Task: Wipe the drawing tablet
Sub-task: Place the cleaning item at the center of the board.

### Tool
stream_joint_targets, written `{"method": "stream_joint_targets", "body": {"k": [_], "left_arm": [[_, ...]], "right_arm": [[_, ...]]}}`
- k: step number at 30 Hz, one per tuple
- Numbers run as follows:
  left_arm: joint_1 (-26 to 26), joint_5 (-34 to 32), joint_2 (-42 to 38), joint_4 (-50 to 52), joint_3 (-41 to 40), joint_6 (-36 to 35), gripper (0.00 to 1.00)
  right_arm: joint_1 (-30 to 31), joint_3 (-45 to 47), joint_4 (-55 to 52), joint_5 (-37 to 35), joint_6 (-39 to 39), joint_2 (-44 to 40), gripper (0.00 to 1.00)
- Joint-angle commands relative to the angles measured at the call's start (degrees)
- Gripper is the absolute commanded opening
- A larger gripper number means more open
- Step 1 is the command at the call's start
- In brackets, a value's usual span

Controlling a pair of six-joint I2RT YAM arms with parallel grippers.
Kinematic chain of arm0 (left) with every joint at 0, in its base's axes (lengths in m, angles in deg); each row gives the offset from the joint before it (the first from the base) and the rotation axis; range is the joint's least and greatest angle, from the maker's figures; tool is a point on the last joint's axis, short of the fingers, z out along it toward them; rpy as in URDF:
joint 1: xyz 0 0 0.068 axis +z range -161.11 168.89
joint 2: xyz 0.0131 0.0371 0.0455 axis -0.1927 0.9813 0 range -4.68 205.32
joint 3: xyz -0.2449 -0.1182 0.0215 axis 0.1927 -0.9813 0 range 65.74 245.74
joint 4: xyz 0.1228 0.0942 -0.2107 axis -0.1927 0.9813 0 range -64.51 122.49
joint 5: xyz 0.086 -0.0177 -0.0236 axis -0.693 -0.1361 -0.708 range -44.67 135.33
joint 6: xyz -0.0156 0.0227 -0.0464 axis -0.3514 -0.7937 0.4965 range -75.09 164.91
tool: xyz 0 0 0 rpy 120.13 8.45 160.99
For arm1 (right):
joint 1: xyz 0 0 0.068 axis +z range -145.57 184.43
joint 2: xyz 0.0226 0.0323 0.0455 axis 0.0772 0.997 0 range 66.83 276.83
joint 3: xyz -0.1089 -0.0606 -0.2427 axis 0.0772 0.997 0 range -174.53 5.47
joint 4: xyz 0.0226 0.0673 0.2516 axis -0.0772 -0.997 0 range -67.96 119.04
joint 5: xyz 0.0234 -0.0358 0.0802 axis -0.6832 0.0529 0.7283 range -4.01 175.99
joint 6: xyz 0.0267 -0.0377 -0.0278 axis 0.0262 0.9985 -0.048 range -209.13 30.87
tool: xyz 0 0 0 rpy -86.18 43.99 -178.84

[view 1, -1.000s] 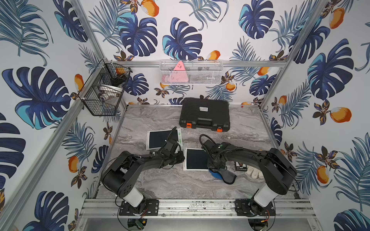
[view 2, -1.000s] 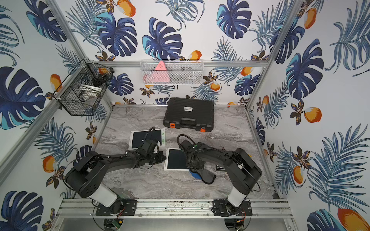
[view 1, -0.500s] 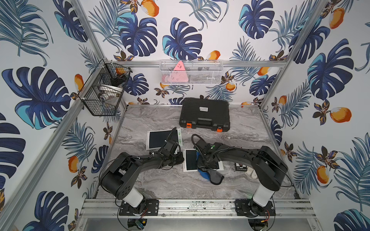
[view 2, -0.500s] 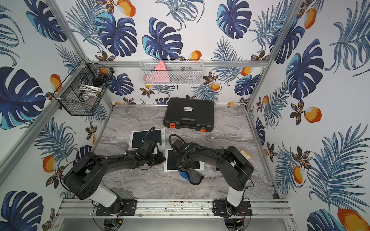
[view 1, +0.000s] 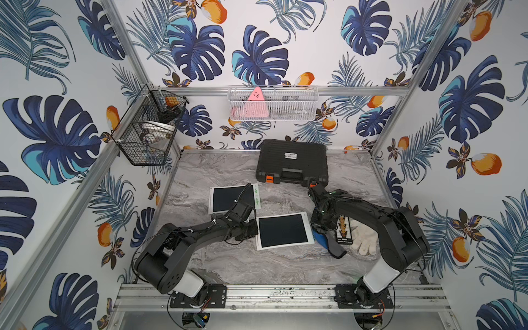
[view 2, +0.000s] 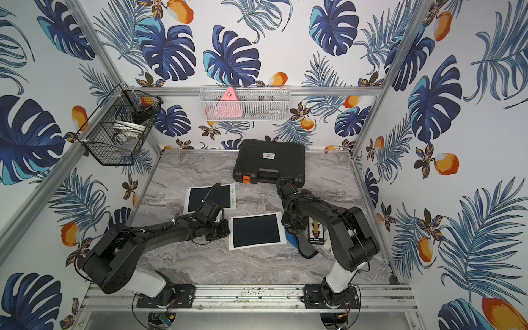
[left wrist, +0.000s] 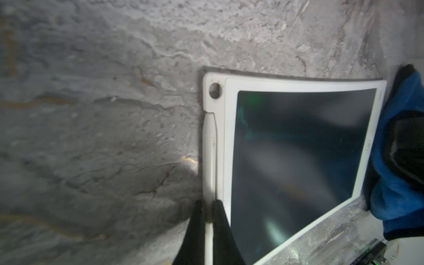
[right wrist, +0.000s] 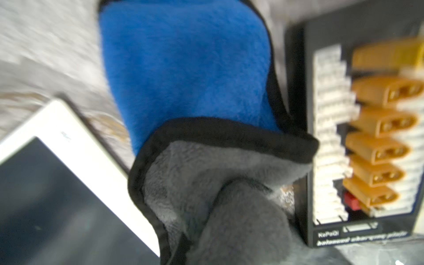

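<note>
The drawing tablet lay flat on the marble table, in front of the black case and well apart from it. The left gripper was clamped on the white stylus docked along the tablet's edge. The right gripper, in front of the case's right end, pinched a blue-and-grey cloth (its fingers were buried in the folds), which hung just beside the tablet's frame.

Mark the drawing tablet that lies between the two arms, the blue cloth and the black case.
drawing tablet (view 1: 283, 231), in a top view, middle of its dark screen.
blue cloth (right wrist: 183, 64), right wrist view, on its blue plush face.
black case (view 1: 305, 160), in a top view, on its lid.
</note>
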Motion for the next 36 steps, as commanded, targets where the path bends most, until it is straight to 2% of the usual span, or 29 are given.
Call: {"method": "stream_joint_targets", "body": {"k": [1, 9, 10, 13, 16, 19, 26, 33, 36], "left_arm": [[0.65, -12.22, 1.68, 26.85, -0.76, 0.06, 0.05], [0.83, -13.66, 0.94, 27.59, 0.11, -0.1, 0.05], [0.75, -13.96, 0.95, 27.85, 0.37, -0.19, 0.06], [0.79, -14.52, 0.95, 28.06, 0.96, -0.59, 0.07], [0.8, -14.26, 1.3, 27.87, 1.19, -0.75, 0.07], [0.79, -13.8, 1.17, 27.3, 0.8, -0.66, 0.07], [0.81, -13.6, 1.31, 27.08, 1.19, -1.15, 0.07], [0.83, -13.09, 1.22, 26.58, 1.24, -1.01, 0.07], [0.83, -12.77, 1.22, 26.28, 1.04, -1.15, 0.07]], "right_arm": [[-0.58, -5.07, -2.73, -0.98, 3.72, 2.33, 0.0], [-4.11, -13.49, -5.93, -3.77, 6.59, 7.67, 0.0], [-4.49, -13.65, -6.51, -4.73, 6.77, 8.18, 0.04], [-6.01, -12.63, -6.91, -4.57, 7.69, 8.26, 0.31], [-6.15, -12.52, -7.35, -4.48, 8.94, 5.52, 0.45], [-6.11, -13.91, -8.7, -4.01, 9.4, 1.63, 0.54], [-6.16, -19.11, -15.04, -2.79, 10.12, -3.0, 0.69], [-7.58, -20.4, -16.05, -2.17, 11.67, -5.85, 0.98], [-8.45, -23.82, -18.26, -2.61, 12.49, -3.81, 1.0]]}}
